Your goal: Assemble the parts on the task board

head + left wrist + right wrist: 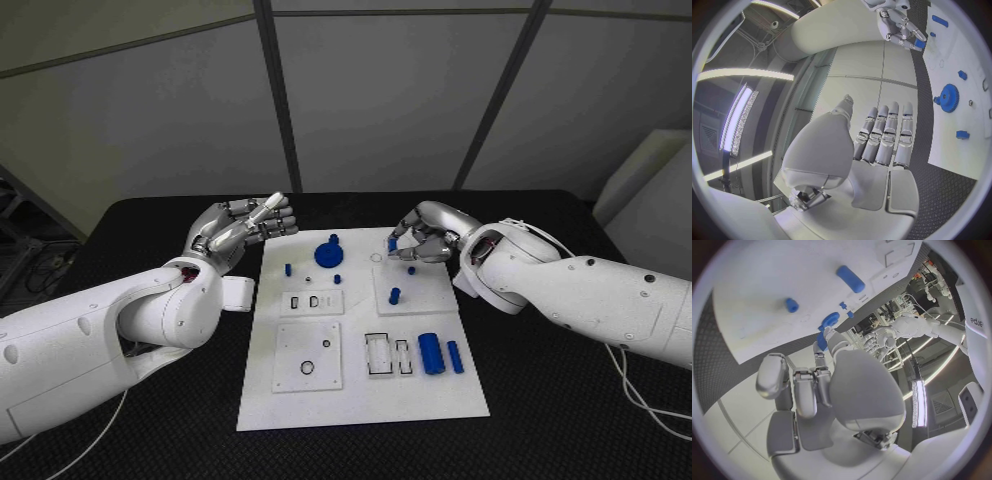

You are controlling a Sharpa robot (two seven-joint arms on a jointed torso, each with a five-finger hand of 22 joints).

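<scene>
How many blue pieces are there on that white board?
8 that I can make out on the task board: gear, three small pegs, upright peg, two cylinders, one pinched by the right hand. Smaller ones may be hidden.

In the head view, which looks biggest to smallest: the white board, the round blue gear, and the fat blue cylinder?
1. The task board, by far the largest.
2. and 3. The round blue gear and the fat blue cylinder look about alike in size, one wide and one long, so I won't rank them.
</scene>
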